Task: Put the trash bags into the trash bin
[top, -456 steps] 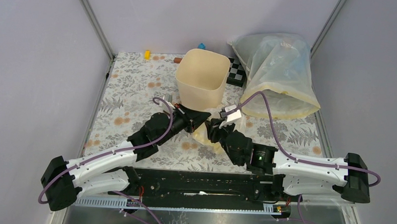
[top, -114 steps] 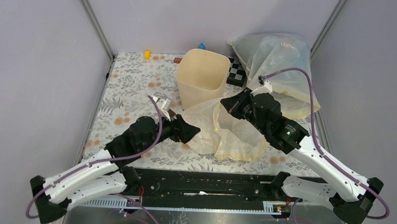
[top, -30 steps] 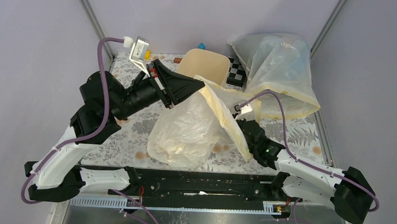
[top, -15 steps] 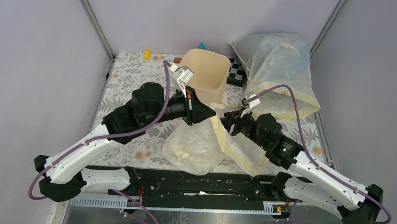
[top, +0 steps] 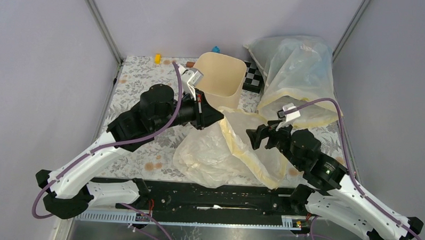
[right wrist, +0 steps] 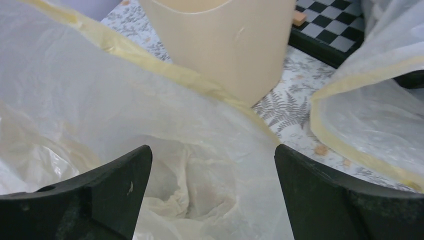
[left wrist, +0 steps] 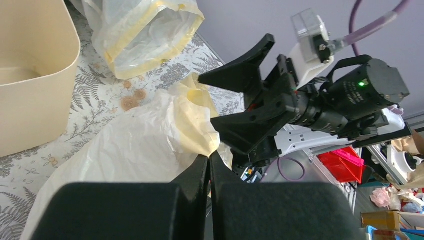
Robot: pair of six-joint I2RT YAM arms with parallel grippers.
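The trash bag (top: 214,152) is a crinkly cream-yellow sheet, slumped on the table in front of the trash bin (top: 216,101). My left gripper (top: 219,118) is shut on the bag's yellow rim, just in front of the bin. In the left wrist view the rim (left wrist: 200,135) bunches at the closed tips of that gripper (left wrist: 209,156). My right gripper (top: 254,138) stands open to the right of the bag, holding nothing. The right wrist view shows its wide-spread tips (right wrist: 212,152) over the bag's open mouth (right wrist: 100,105), with the bin (right wrist: 225,45) behind.
A large whitish bulging sack (top: 300,80) lies at the back right, next to the bin. A checkerboard tile (top: 253,77) sits between them. Small yellow (top: 157,58), brown (top: 190,64) and blue (top: 216,49) pieces lie along the back edge.
My right gripper has opened, let go of the bag's rim and backed off to the right. The left arm has come down from high up, and the bag has sagged onto the table.
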